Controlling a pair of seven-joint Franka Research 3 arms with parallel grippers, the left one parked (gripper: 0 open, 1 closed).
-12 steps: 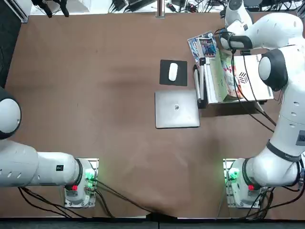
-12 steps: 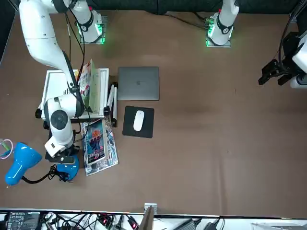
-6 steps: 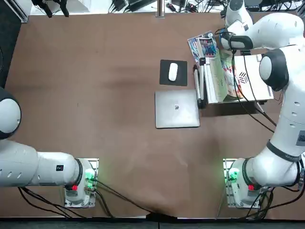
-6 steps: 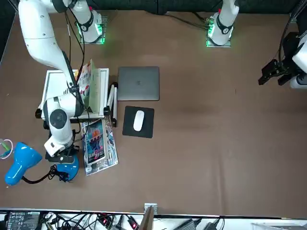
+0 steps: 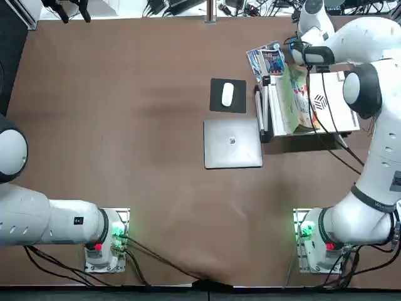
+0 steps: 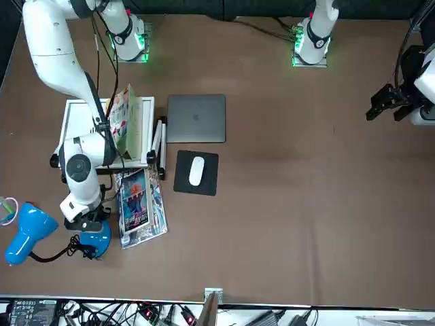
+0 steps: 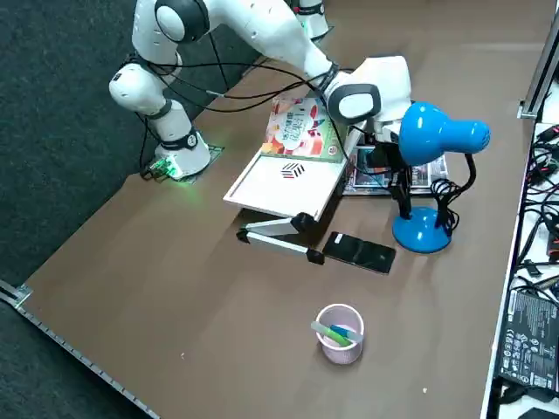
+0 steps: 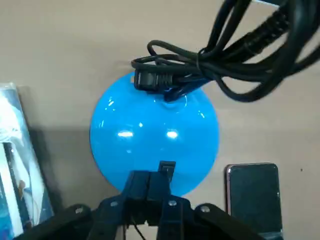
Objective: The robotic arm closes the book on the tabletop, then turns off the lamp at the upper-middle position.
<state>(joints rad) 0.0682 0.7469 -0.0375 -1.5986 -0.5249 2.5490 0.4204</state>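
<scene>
Front view: left of the right gripper [image 8: 167,167], the lamp's blue head [image 6: 30,234] slants, narrow end lower-left, slightly further left than before; the gripper, also shifted left, is closed, visibly holding nothing, above the lamp's base [image 6: 96,239]; beyond, up-right, stands the book's open cover [image 6: 129,125].

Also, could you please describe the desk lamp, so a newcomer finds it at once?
On the brown table, beside the glossy booklet, the right hand is above the lamp's round base. It alone has a bright blue head and black gooseneck.
</scene>
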